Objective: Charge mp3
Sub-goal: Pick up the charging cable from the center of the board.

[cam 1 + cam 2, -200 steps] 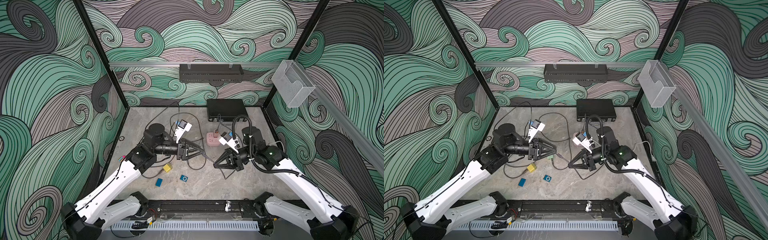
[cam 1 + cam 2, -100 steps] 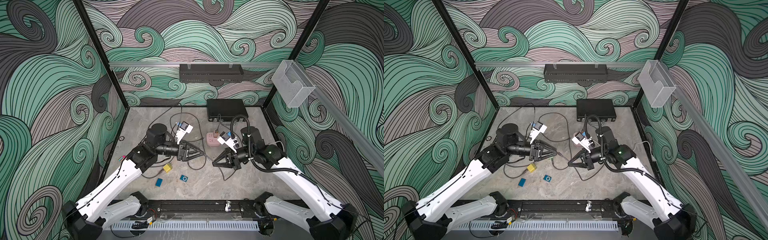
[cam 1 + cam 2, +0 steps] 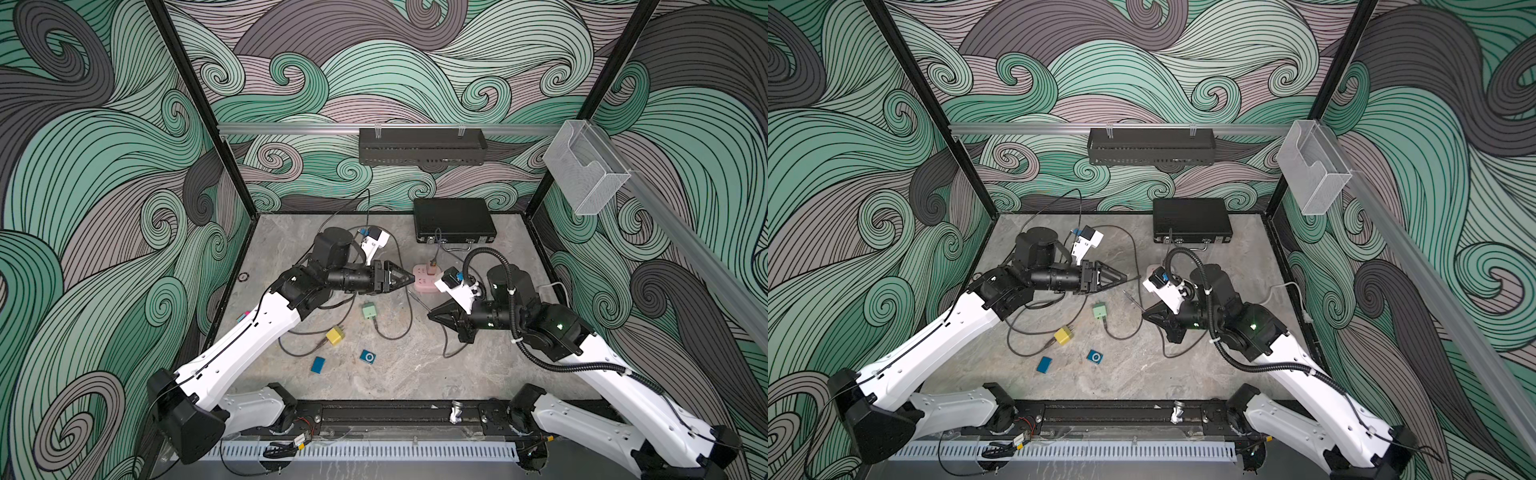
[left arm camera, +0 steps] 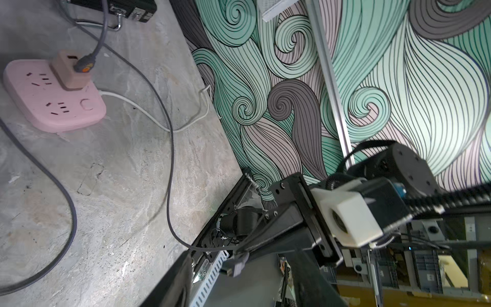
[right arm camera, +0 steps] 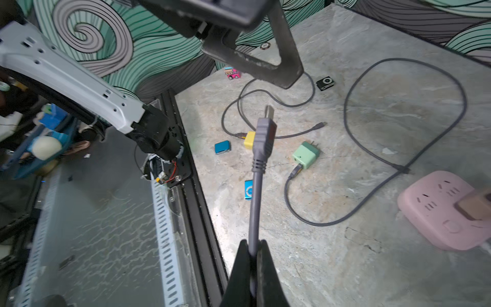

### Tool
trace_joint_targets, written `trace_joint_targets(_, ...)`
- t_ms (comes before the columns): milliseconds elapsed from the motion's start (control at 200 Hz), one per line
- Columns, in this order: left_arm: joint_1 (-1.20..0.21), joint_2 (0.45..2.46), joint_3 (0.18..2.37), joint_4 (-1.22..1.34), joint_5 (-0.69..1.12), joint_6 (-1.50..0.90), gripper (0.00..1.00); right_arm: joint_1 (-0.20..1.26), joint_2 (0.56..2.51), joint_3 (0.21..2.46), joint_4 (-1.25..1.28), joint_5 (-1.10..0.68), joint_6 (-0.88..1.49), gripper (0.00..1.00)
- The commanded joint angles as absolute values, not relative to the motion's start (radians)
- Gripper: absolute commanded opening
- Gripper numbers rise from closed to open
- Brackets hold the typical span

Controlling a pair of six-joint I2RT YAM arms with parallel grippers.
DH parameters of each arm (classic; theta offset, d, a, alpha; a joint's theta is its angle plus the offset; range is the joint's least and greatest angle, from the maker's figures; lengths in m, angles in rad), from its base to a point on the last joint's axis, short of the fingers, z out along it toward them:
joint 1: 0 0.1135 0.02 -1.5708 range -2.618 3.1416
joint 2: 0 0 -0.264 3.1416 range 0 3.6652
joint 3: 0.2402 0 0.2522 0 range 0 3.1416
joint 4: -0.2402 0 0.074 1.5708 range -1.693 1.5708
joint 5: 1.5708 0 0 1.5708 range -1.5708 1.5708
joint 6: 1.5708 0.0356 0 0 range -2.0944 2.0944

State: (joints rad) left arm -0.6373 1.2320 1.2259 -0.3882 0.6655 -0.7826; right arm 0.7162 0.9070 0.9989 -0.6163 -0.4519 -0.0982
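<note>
A small blue mp3 player (image 3: pixel 368 356) (image 3: pixel 1095 356) (image 5: pixel 249 190) lies flat near the table's front, apart from both grippers. My right gripper (image 3: pixel 432 316) (image 5: pixel 253 247) is shut on a grey cable (image 5: pixel 256 202) just behind its plug. The plug (image 5: pixel 264 133) (image 4: pixel 235 265) sticks out free toward the left arm. My left gripper (image 3: pixel 409 279) (image 4: pixel 243 259) is open, with the plug just outside its fingers and touching neither. The cable runs back to a brown adapter (image 4: pixel 69 70) in the pink power strip (image 3: pixel 424 280) (image 4: pixel 53 106).
A second blue player (image 3: pixel 318 364) and a black one (image 5: pixel 325 83) lie on the table. Green (image 3: pixel 368 310) and yellow (image 3: pixel 335 336) adapters trail loose cables. A black case (image 3: pixel 455 220) stands at the back, and a pink toy car (image 5: pixel 232 73) by the left wall.
Both gripper tips have moved a little toward the back of the table. The left gripper now reaches the power strip's edge, beside the plug that the right gripper holds.
</note>
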Motion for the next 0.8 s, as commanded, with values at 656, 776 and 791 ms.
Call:
trace_joint_targets(656, -0.683, 1.328, 1.257, -0.525, 0.587, -0.919, 0.38, 1.021, 0.987, 1.003, -0.551, 0.332, -0.400, 0.00)
trace_joint_targets(776, -0.683, 1.329, 1.255, -0.549, 0.578, -0.896, 0.35, 1.036, 0.970, 0.993, -0.525, 0.356, -0.409, 0.00)
trace_joint_targets(791, -0.683, 1.331, 1.254, -0.550, 0.575, -0.896, 0.35, 1.035, 0.970, 0.992, -0.523, 0.355, -0.412, 0.00)
